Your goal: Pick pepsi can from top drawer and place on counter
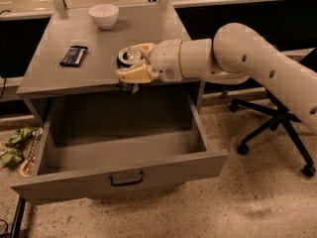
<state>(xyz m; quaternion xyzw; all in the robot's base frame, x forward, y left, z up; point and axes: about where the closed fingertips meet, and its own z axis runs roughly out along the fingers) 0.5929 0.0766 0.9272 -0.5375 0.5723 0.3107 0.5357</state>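
The pepsi can (128, 58), dark blue with a silver top, is held upright in my gripper (133, 62), whose cream fingers (134, 74) are shut around it. Can and gripper hover at the front edge of the grey counter (99, 48), the can's lower end just in front of that edge. The top drawer (124, 175) stands pulled fully open below, with its dark bar handle on the front panel; its inside shows nothing in it. My white arm reaches in from the right.
A white bowl (103, 15) stands at the counter's back. A flat black packet (74, 55) lies on the counter's left. A black office chair (277, 118) stands on the floor to the right. Green wrappers (15, 143) lie on the floor to the left.
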